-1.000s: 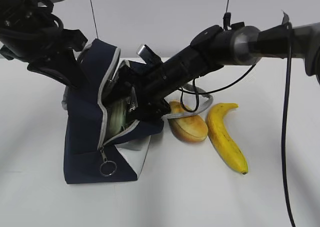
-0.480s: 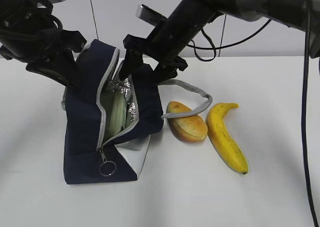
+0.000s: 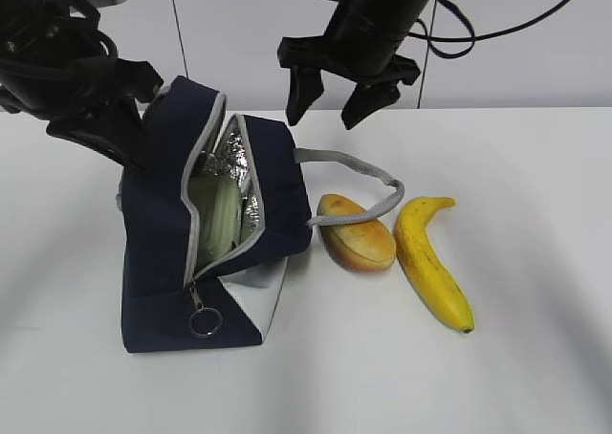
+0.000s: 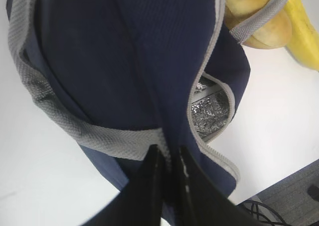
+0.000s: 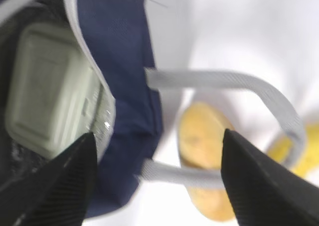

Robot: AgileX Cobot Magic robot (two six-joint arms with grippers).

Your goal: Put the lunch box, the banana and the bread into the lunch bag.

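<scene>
The right claw [image 3: 331,96] has risen out of the lunch bag [image 3: 163,262] since a second ago and now hangs in the air above the bag's rim, its two fingers spread apart and holding nothing. In the right wrist view the sage-green lid of the lunch box [image 5: 50,99] shows inside the bag at about 9 o'clock, above the left dark finger. The box stands on edge against the silver lining [image 3: 247,205]. The bag's grey strap handle [image 3: 368,171] loops out at 3 o'clock over the bread [image 3: 359,235], which lies on the white surface [image 3: 497,358] just beside the bag. The banana [image 3: 432,260] lies right beside the bread at its 3 o'clock. The left claw [image 4: 167,178] is pinched together on the bag's fabric edge by the grey zipper tape [image 4: 119,141], at the bag's 10 o'clock in the exterior view, holding the mouth open.
</scene>
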